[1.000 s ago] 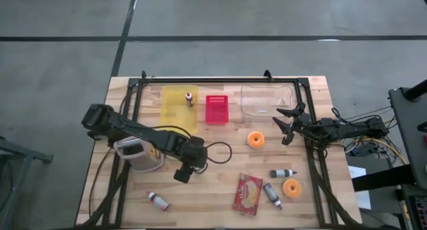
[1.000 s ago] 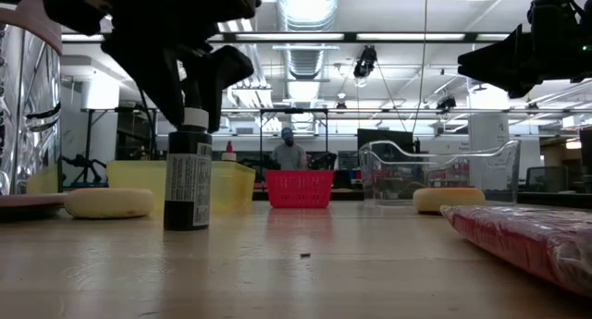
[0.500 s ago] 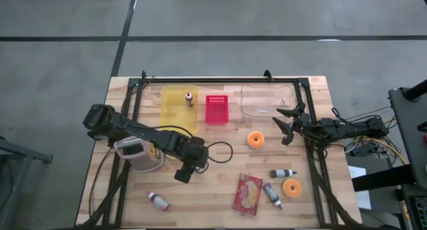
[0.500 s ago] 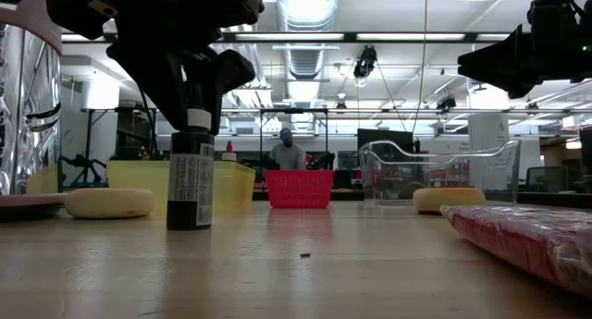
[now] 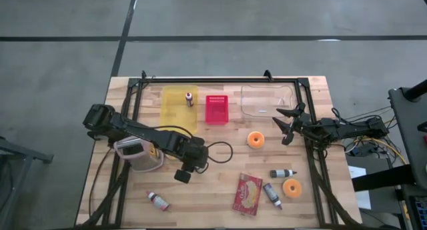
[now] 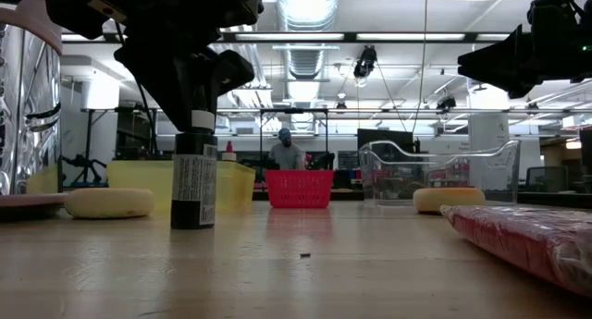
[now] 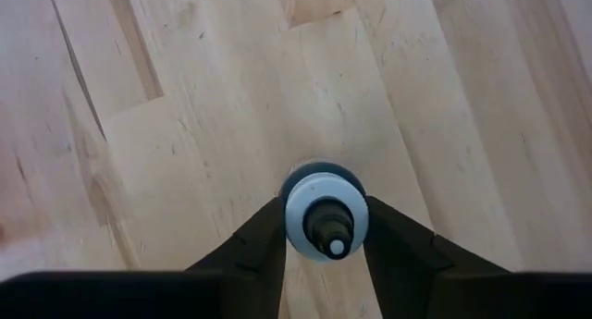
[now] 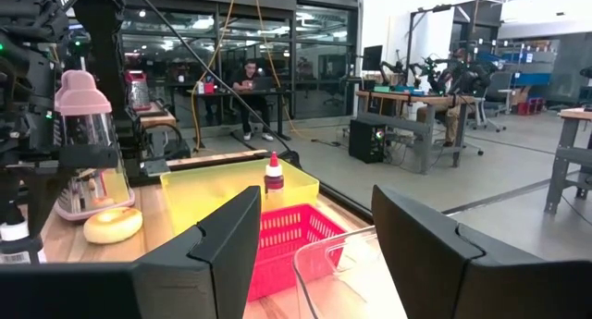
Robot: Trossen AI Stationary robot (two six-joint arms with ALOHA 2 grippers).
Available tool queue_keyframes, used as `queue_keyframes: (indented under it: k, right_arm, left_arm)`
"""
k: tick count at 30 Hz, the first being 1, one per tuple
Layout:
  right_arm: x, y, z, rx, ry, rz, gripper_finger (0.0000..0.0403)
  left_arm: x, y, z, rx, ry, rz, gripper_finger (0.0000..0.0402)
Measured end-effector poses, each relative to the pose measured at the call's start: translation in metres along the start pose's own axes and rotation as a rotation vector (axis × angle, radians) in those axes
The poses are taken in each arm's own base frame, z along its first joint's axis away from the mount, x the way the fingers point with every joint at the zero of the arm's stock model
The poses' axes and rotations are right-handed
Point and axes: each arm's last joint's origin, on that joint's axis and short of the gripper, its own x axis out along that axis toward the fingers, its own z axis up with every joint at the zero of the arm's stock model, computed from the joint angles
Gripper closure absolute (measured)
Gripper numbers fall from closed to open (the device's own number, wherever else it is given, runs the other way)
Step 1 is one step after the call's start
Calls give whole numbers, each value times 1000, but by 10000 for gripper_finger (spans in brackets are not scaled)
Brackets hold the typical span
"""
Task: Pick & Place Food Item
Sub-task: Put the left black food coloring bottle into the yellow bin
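The left hand (image 7: 327,228) is clamped on the cap of a small bottle (image 6: 193,176) standing upright on the desk (image 5: 220,183), in front of the yellow bin (image 5: 180,107). Its long axis runs vertical, straight below the hand. The right hand (image 5: 287,125) waits apart beside the clear bin (image 5: 268,100), fingers spread.

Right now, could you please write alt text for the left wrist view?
The left gripper is shut on the neck of an upright dark bottle, seen straight down onto its white collar and nozzle, standing on a pale wooden table.

Grey floor (image 5: 60,63), ceiling lights (image 6: 305,5), distant workbenches (image 8: 407,102).
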Motion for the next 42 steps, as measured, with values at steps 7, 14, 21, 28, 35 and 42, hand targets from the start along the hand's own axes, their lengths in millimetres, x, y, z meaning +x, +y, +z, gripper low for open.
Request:
queue_keyframes:
  k: [7,14,21,28,35,42]
  right_arm:
    - [0,0,0,0,0,0,199]
    - [0,0,0,0,0,0,199]
    - [0,0,0,0,0,0,199]
    - [0,0,0,0,0,0,199]
    - [0,0,0,0,0,0,199]
    - [0,0,-1,-3,5,0,199]
  left_arm:
    - [0,0,0,0,-1,0,281]
    - [-6,0,5,-17,-13,2,283]
    - [-28,2,17,-67,-12,56,283]
    - [-56,13,21,-185,-29,137,281]
    - [-85,33,10,-358,-108,197,279]
    - [-105,52,-7,-508,-118,282,279]
